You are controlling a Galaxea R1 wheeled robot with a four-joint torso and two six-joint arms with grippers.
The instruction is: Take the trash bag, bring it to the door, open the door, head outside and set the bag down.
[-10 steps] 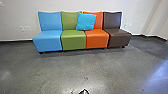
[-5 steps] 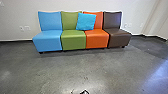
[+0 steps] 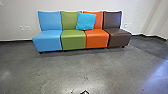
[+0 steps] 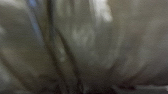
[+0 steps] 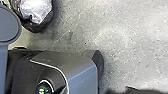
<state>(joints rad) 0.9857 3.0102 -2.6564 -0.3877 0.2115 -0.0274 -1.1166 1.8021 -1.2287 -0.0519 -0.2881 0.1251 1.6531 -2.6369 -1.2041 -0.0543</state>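
Grey, glossy folds of the trash bag (image 4: 85,40) spread close before the left wrist camera and draw together where my left gripper (image 4: 79,87) is shut on them. In the right wrist view the bag (image 5: 37,15) is a rounded dark bundle with a bright silvery sheen, with grey floor around it and the robot's own grey base nearby. A small dark-and-pale tip (image 3: 84,92) pokes in at the head view's bottom edge; I cannot tell if it is part of the bag. How my right gripper stands is unclear.
Joined blue (image 3: 47,40), green (image 3: 73,40), orange (image 3: 97,39) and brown (image 3: 117,37) seats stand against a pale wall (image 3: 75,5). A bright blue cushion (image 3: 85,21) leans on the backrests. Smooth grey concrete floor (image 3: 62,67) stretches before them.
At the head view's bottom edge, the small tip has dropped slightly and shows less of itself. The seats and cushion have kept their places.
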